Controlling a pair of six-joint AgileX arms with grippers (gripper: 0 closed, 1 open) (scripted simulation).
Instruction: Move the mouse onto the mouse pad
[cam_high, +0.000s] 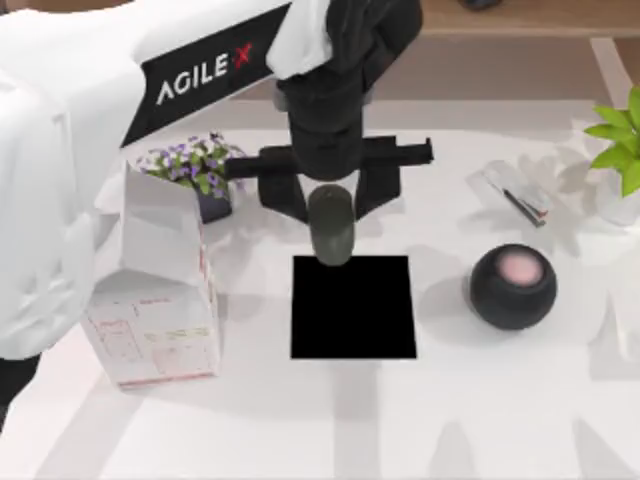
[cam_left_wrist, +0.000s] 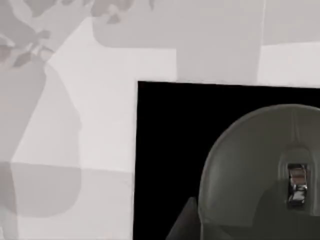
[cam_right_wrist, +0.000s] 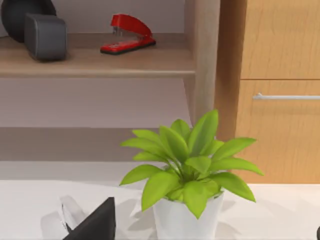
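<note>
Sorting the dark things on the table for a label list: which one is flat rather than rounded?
The mouse pad, a plain black square lying flat at the table's centre; the black ball with its pink top bulges upward.

The grey oval mouse (cam_high: 331, 225) hangs lengthwise over the far edge of the mouse pad (cam_high: 353, 310), a flat black near-square lying mid-table.

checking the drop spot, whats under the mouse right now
The mouse, held in the left gripper, overlaps the far edge of the black mouse pad, with white table under its other end. Contact with the pad can't be judged.
</note>
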